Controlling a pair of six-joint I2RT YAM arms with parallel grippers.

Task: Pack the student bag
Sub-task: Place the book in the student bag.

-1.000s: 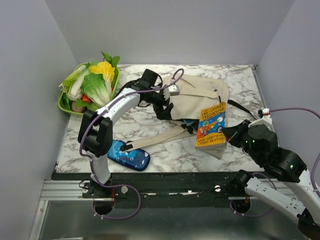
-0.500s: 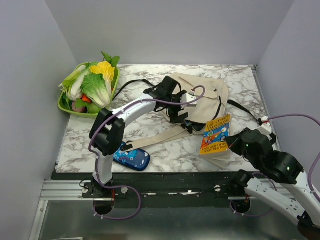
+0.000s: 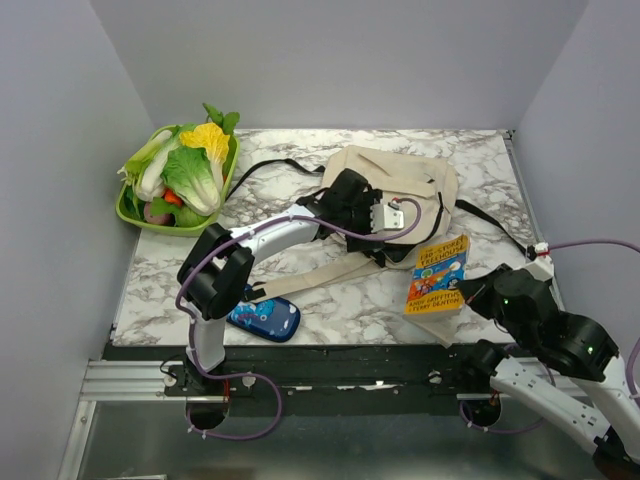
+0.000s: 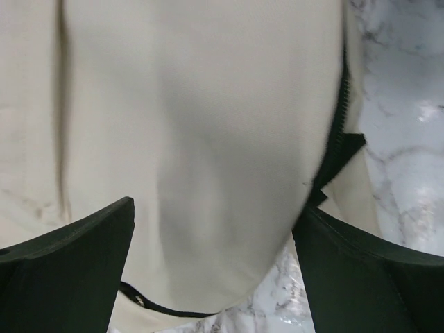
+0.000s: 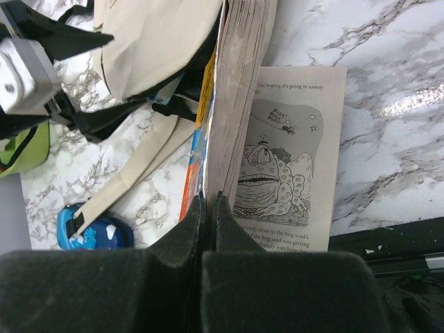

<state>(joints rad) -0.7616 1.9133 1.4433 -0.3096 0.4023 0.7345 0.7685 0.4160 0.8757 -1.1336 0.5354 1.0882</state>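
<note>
Top view: bright, even, diffuse light; shadows soft. Left wrist: student bag [image 4: 208,125] cloth blurred, low contrast; left gripper [image 4: 215,208] fingers [image 4: 69,270] dark, unfocused. Right wrist: book [image 5: 291,159] print sharp; glare on marble table [image 5: 409,104].

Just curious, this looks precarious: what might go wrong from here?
The right gripper pinches only a thin edge of the book, and one page hangs open above the table, so it might slip or crease. The left gripper hangs open over the student bag without gripping it, so the book may shove the cloth instead.
</note>
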